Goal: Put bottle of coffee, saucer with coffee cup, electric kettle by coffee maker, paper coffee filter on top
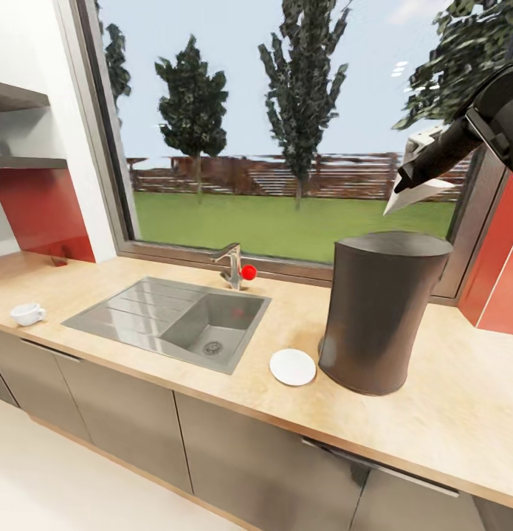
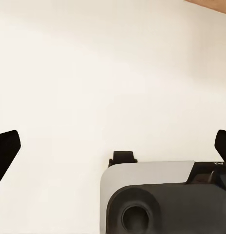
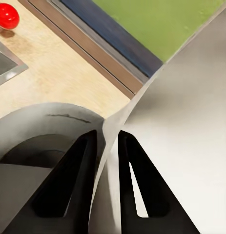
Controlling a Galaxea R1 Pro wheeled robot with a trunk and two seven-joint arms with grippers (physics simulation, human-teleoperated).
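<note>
— Where's the right hand (image 1: 405, 186) just now?

— Up above the coffee maker (image 1: 380, 313), over toward the window side of its flat top. It's clenched on the paper coffee filter (image 1: 422, 190); in the right wrist view the two dark fingers (image 3: 76, 190) pinch a fold of the white paper (image 3: 181, 136) between them, with the machine's grey top (image 3: 42, 134) just beneath.

— Is the filter touching the machine?

— No, it hangs clear of the lid, apart from it.

— And room around the machine?

— It stands on the counter (image 1: 448, 398), a little back from the front edge. The saucer (image 1: 292, 366) lies flat just beside its base on the sink side, close to the front edge but not over it. Past the machine, away from the sink (image 1: 171, 318), there's a broad bare stretch of wood up to the red wall panel (image 1: 500, 280). The tap (image 1: 230, 265) with its red knob (image 1: 248, 272) stands behind the sink, by the window sill.

— The cup?

— The coffee cup (image 1: 27, 313) sits far beyond the sink from the machine, near the front edge.

— Left hand?

— In the left wrist view its black fingertips (image 2: 6, 151) stand wide apart, released, over pale floor.

— Any lettering?

— None I can read.
</note>
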